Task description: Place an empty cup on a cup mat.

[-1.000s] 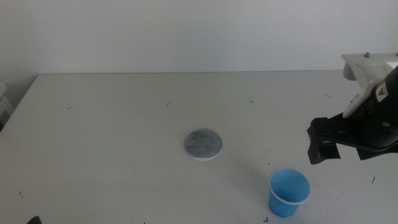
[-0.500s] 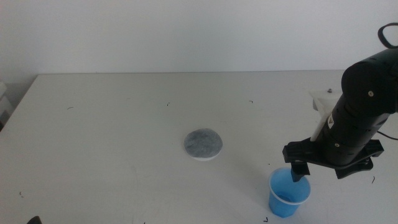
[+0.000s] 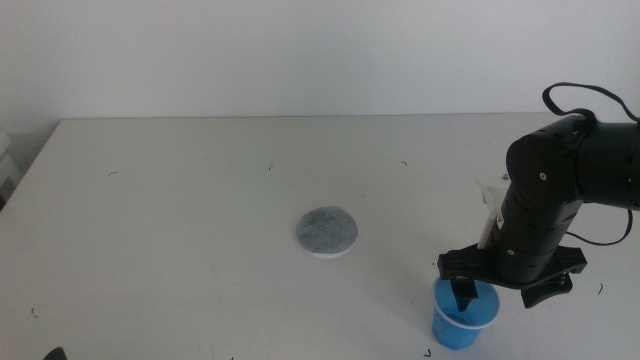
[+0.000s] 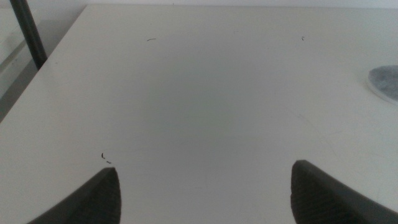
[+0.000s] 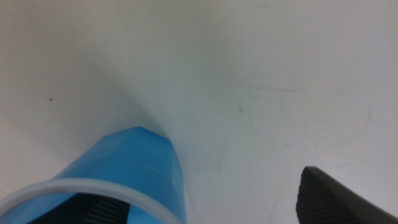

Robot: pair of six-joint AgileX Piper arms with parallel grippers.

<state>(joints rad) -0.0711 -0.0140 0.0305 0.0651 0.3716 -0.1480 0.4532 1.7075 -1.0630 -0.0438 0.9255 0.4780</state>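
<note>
The blue cup (image 3: 450, 326) stands upright on the table at the front right, apart from the grey cup mat (image 3: 328, 231), which lies near the middle. My right gripper (image 3: 497, 295) is down at the cup and open. One jaw is inside the cup and the other is outside its right wall. In the right wrist view the cup (image 5: 134, 165) with its pale rim fills the corner, and the outer jaw of my right gripper (image 5: 217, 205) stands apart from it. My left gripper (image 4: 205, 193) waits, open and empty, at the front left.
The white table (image 3: 180, 200) is bare apart from small dark specks. Its left edge and a dark post (image 4: 28, 34) show in the left wrist view, where the mat's edge (image 4: 385, 84) also shows. A cable (image 3: 580, 95) loops above the right arm.
My right arm has swung left and down from the right side to the cup, and one jaw has dropped inside the cup. The cup and mat have not moved.
</note>
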